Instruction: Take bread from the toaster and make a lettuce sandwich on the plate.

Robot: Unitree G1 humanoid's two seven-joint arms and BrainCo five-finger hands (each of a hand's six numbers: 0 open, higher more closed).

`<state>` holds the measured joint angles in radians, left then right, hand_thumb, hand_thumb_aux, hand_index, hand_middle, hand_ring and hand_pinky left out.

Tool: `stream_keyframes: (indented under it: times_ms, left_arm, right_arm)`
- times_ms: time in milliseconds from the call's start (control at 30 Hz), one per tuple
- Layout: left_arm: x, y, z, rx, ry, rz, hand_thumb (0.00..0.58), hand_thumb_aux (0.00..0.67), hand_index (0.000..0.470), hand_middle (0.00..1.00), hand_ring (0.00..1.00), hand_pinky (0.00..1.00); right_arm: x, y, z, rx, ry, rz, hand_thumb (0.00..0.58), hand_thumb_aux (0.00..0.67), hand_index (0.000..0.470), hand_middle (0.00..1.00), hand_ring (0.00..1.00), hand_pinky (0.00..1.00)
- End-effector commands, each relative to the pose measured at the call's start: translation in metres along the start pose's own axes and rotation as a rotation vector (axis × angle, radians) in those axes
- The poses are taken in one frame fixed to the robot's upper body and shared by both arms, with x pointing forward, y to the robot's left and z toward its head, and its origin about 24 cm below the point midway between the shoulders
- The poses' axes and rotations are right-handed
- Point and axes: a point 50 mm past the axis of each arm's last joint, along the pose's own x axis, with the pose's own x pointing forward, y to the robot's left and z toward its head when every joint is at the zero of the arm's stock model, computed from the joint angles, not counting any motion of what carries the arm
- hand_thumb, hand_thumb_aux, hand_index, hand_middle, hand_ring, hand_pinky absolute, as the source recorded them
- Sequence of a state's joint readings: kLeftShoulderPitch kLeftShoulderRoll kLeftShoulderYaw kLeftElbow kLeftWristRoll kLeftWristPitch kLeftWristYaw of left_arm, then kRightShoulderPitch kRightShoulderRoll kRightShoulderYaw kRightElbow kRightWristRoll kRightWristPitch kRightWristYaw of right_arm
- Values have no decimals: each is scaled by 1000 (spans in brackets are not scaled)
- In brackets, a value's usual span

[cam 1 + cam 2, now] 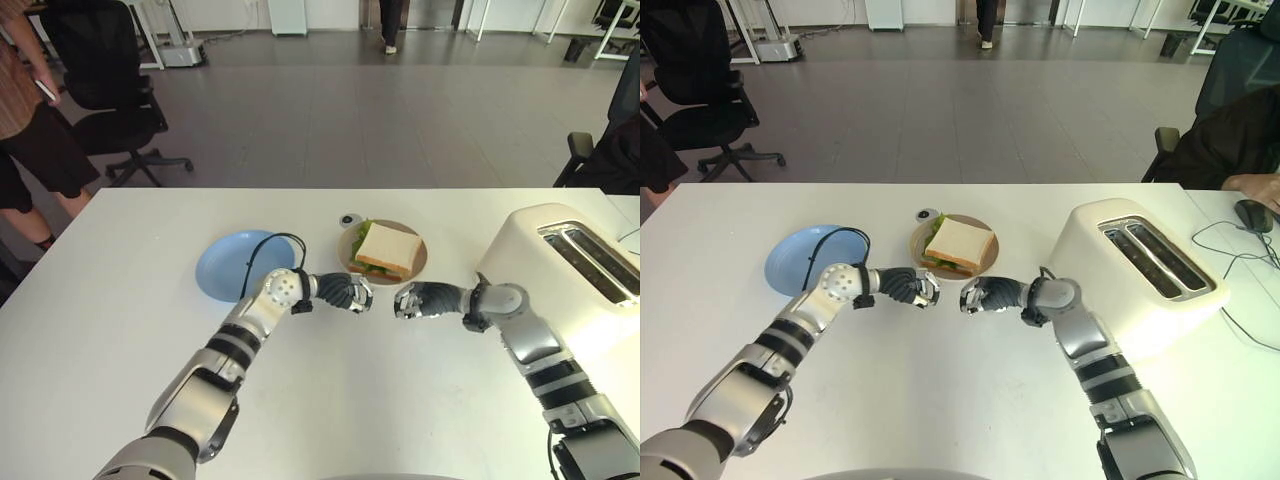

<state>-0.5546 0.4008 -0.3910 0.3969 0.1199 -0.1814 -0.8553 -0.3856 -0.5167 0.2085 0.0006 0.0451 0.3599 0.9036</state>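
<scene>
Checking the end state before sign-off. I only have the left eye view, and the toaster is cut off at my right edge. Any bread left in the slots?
Observer: The right eye view shows the whole toaster. Both slots look dark along their full length, and nothing sticks out of them.
Operator: Anything to its right?
Observer: A dark computer mouse lies further right, apart from the toaster.

Lit brightly and evenly indoors, with the white table [100, 300] glowing pale, strong glare washing out the near side of the toaster [545, 270], and the grey floor [350, 120] behind looking dimmer.
</scene>
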Motion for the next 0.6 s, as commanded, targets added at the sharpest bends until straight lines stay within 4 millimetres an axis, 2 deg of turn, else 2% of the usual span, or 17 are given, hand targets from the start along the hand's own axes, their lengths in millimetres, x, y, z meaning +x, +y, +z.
stream_keyframes:
  times_ms: [33, 67, 100, 133, 200, 267, 367, 467, 600]
  left_arm:
    - [-47, 6, 39, -74, -177, 50, 476, 386, 271, 0, 0, 0]
    - [-54, 10, 47, -91, -217, 102, 53, 32, 22, 0, 0, 0]
    - [-60, 14, 55, -123, -268, 181, 0, 0, 0, 0, 0, 0]
    - [-65, 19, 62, -161, -317, 267, 0, 0, 0, 0, 0, 0]
    - [-75, 24, 64, -222, -364, 463, 0, 0, 0, 0, 0, 0]
    - [-81, 22, 55, -286, -367, 635, 0, 0, 0, 0, 0, 0]
    - [-86, 12, 40, -279, -299, 833, 0, 0, 0, 0, 0, 0]
    - [-83, 7, 34, -302, -297, 947, 0, 0, 0, 0, 0, 0]
    - [-79, 8, 36, -309, -331, 1051, 0, 0, 0, 0, 0, 0]
  right_arm:
    - [-34, -11, 61, 106, -330, -77, 0, 0, 0, 725, 725, 725]
    - [-38, -15, 72, 137, -405, -134, 0, 0, 0, 157, 157, 157]
    - [-40, -17, 80, 156, -477, -205, 0, 0, 0, 0, 0, 0]
    - [-41, -17, 84, 171, -524, -272, 0, 0, 0, 0, 0, 0]
    - [-39, -10, 88, 79, -558, -387, 0, 0, 0, 0, 0, 0]
    - [-39, -8, 86, 39, -580, -495, 0, 0, 0, 0, 0, 0]
    - [-33, -10, 78, -18, -581, -656, 0, 0, 0, 0, 0, 0]
    - [-27, -6, 71, -6, -601, -748, 0, 0, 0, 0, 0, 0]
    - [-14, -2, 60, 21, -597, -798, 0, 0, 0, 0, 0, 0]
